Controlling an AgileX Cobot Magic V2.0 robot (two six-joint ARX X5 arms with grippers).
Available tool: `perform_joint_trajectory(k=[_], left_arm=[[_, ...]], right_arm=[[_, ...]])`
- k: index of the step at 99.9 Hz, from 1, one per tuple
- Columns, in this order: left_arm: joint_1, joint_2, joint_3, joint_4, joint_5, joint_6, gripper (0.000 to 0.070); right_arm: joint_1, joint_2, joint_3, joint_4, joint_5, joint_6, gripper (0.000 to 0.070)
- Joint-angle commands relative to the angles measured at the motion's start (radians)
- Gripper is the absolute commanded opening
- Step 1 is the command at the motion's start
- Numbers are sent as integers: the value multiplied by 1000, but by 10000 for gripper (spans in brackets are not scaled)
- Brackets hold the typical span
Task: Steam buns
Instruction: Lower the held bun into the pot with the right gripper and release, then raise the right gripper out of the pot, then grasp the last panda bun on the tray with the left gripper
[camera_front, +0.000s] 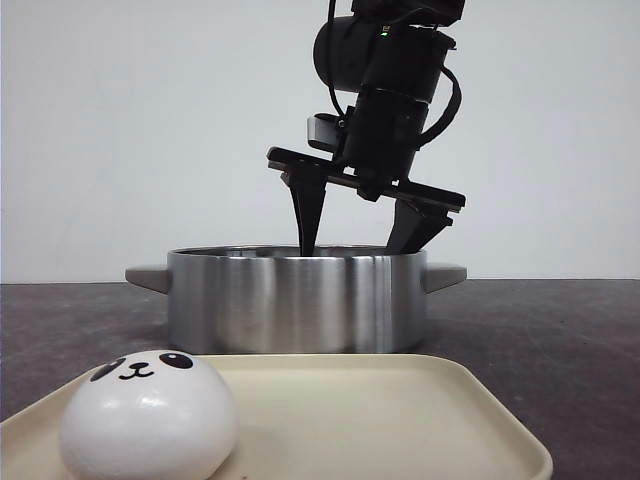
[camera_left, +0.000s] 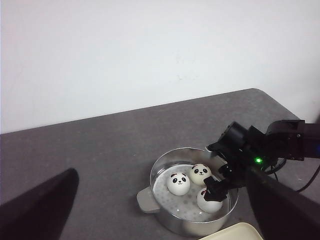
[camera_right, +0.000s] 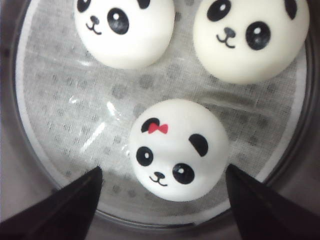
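Note:
Three white panda-faced buns lie on the cloth inside a steel pot (camera_front: 300, 300). In the right wrist view they are the bun with a red bow (camera_right: 177, 150) and two others (camera_right: 125, 30) (camera_right: 250, 40). My right gripper (camera_front: 353, 245) is open, its fingertips dipped just inside the pot's rim. The bow bun lies between the spread fingers (camera_right: 75, 205), with gaps on both sides. A fourth bun (camera_front: 150, 415) sits on a cream tray (camera_front: 400, 420) in front. My left gripper (camera_left: 162, 171) is open and empty, high above the table. From there the three buns (camera_left: 179, 183) show in the pot (camera_left: 155, 175).
The pot has a flat handle on each side (camera_front: 148, 275) and stands on a dark grey table (camera_front: 560, 340) just behind the tray. A white wall is behind. The right arm (camera_left: 270, 145) reaches over the pot from the table's right side.

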Motion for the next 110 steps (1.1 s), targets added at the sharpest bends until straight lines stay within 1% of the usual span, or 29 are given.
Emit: perform_joint_trajectory(k=[1, 3, 5, 8, 14, 15, 21, 30, 41, 52, 58, 65, 74, 80, 87, 96, 110], left_arm=[[-8, 9, 13, -32, 11, -32, 700], [-8, 9, 8, -32, 21, -39, 700], [-8, 9, 3, -32, 30, -45, 700], [-8, 9, -9, -32, 50, -54, 700], [-8, 9, -47, -32, 93, -82, 700], [-8, 9, -54, -32, 100, -87, 700], [-8, 2, -107, -34, 142, -116, 700], [-8, -9, -216, -34, 187, -148, 700], [-8, -23, -386, -29, 216, -169, 700], [-12, -35, -581, 14, 227, -180, 700], [-14, -42, -684, 66, 252, -187, 700], [-21, -42, -797, 146, 303, -212, 700], [-36, -34, -925, 262, 386, -263, 700], [-50, -21, -1000, 333, 422, -300, 700], [-71, 3, -1071, 391, 425, -340, 700], [-96, 55, -1137, 426, 423, -363, 700], [-123, 164, -1169, 438, 423, -364, 700]], right_arm=[[4, -7, 76, 3, 3, -16, 485], [4, -16, 92, 0, 6, -27, 461], [4, -26, 108, -3, 10, -37, 410], [4, -43, 131, -7, 16, -55, 290], [13, -92, 173, -14, 40, -104, 9], [14, -102, 178, -13, 46, -112, 0], [34, -167, 202, -2, 93, -163, 10], [76, -292, 214, 5, 200, -235, 10], [145, -456, 214, -21, 331, -298, 10], [231, -611, 214, -85, 426, -334, 10], [275, -686, 214, -127, 474, -333, 10], [323, -765, 214, -174, 531, -332, 10], [370, -851, 214, -223, 604, -314, 10], [387, -900, 214, -254, 648, -294, 9], [393, -945, 214, -292, 692, -274, 9], [393, -995, 214, -351, 729, -248, 9], [393, -1044, 214, -467, 798, -207, 9]])
